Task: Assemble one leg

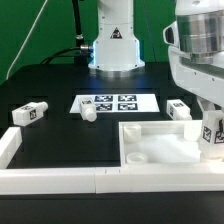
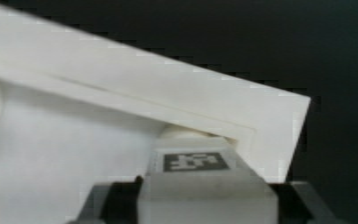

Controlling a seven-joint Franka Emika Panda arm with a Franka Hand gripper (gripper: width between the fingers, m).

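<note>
My gripper [image 1: 211,128] at the exterior view's right is shut on a white leg [image 1: 213,141] with a marker tag. It holds the leg upright at the right corner of the white square tabletop [image 1: 158,146]. In the wrist view the leg [image 2: 201,172] sits between my gripper's [image 2: 204,203] dark fingers [image 2: 117,200], its end at the tabletop's [image 2: 105,120] corner by a raised rim. Whether the leg end touches the tabletop I cannot tell. Loose white legs lie at the left [image 1: 30,114], in the middle [image 1: 90,113] and at the right [image 1: 180,109].
The marker board [image 1: 116,103] lies at the table's middle in front of the robot base [image 1: 113,45]. A white L-shaped fence [image 1: 55,179] runs along the front edge and left corner, against the tabletop.
</note>
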